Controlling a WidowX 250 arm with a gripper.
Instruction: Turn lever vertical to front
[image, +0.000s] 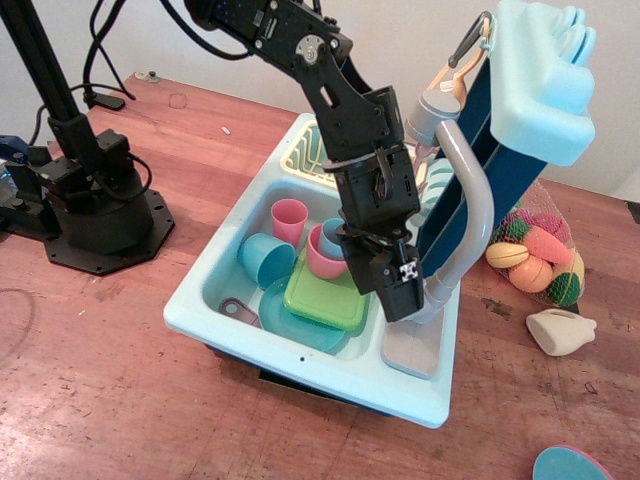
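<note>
A light blue toy sink (210, 300) stands on the red-brown table. The long curved grey faucet spout (470, 200) arcs down to its grey base (437, 295) at the sink's right rim. My black gripper (403, 300) points down, its tip right against the left side of that base. The lever does not show; the gripper body covers where it would be. The fingers are dark and seen from behind, so I cannot tell whether they are open or closed on anything.
The basin holds a green plate (325, 295), pink cups (290, 218), a blue cup (263, 260) and a blue plate. A yellow dish rack (305, 155) sits behind. A mesh bag of toy fruit (540, 260) and a white object (560, 332) lie right. The arm's base (95, 210) stands left.
</note>
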